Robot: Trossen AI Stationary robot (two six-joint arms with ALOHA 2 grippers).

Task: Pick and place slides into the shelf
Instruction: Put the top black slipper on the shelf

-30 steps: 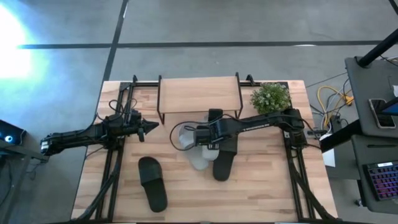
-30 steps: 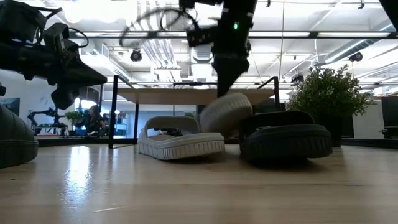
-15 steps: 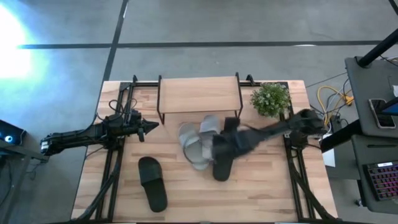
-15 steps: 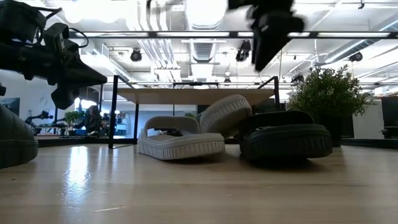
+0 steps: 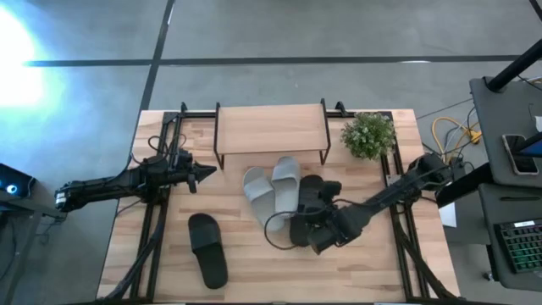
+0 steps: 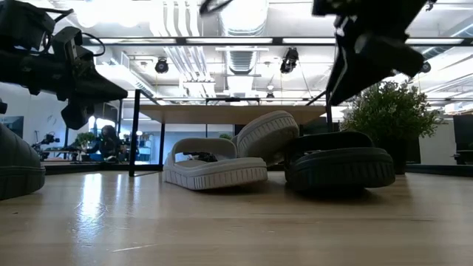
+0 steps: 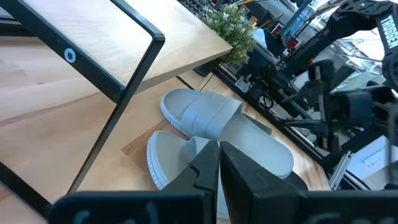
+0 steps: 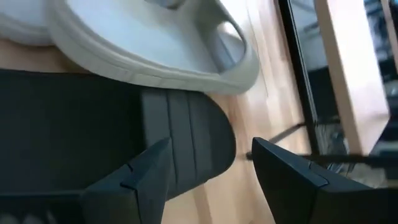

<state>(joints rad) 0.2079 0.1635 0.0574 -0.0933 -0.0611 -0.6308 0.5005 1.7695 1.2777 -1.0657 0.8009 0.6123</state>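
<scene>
Here the shelf stands at the tabletop's far edge, with a black slide lying near-to-far just short of it beside two grey slides. The right gripper hovers over the black slide's far end, jaws spread and empty, far closer than the left gripper, whose jaws are closed on nothing at the left.

Open jaws over black slide, grey slide beside

3 slides bunched in front of shelf, 4th slide apart toward front-left
</scene>
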